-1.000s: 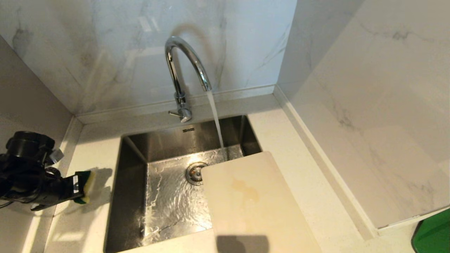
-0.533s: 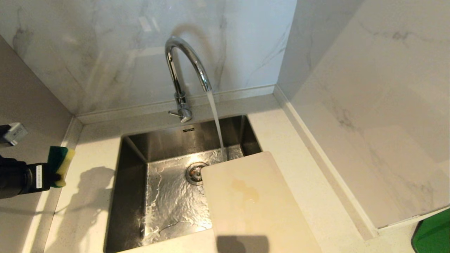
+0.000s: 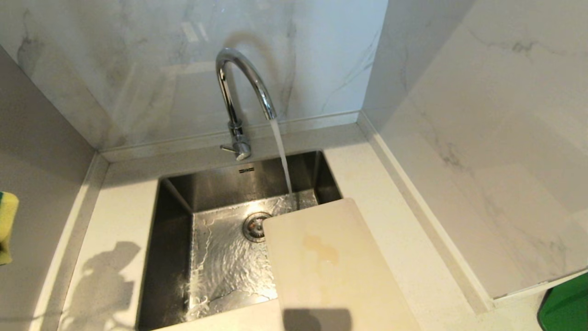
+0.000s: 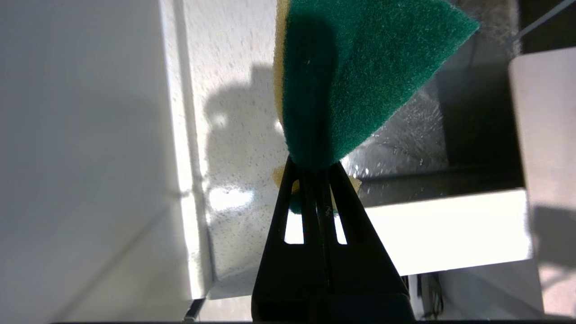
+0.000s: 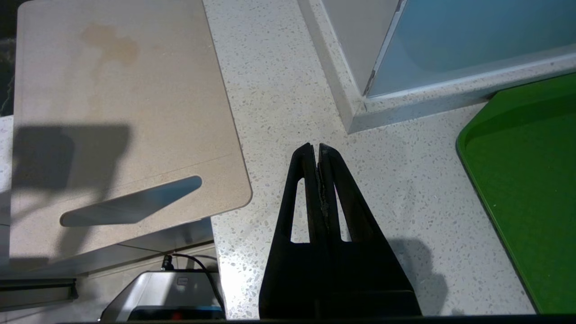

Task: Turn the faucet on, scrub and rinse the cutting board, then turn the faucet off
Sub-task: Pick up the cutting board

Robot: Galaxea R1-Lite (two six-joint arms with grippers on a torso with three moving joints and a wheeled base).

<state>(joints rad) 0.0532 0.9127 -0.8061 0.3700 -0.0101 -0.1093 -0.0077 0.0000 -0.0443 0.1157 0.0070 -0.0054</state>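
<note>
Faucet (image 3: 243,92) at 12 o'clock runs into sink (image 3: 174,239). Cutting board (image 3: 330,271) at 5 o'clock bridges sink rim and tabletop (image 3: 390,220). Left gripper (image 4: 315,168) fingers clamp sponge (image 4: 360,76) by one edge, at 9 o'clock. Right gripper (image 5: 318,150) fingers together, empty. Risks: sponge slips out; scrubbing tips the overhanging board.

A kitchen: steel sink (image 3: 174,257) set in speckled countertop (image 3: 367,184), marble-tiled walls (image 3: 482,115), chrome faucet (image 3: 239,92).

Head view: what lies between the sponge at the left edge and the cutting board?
In the head view, between the sponge and the cutting board lie a bare strip of counter and the wet sink basin, drain beside the board.
</note>
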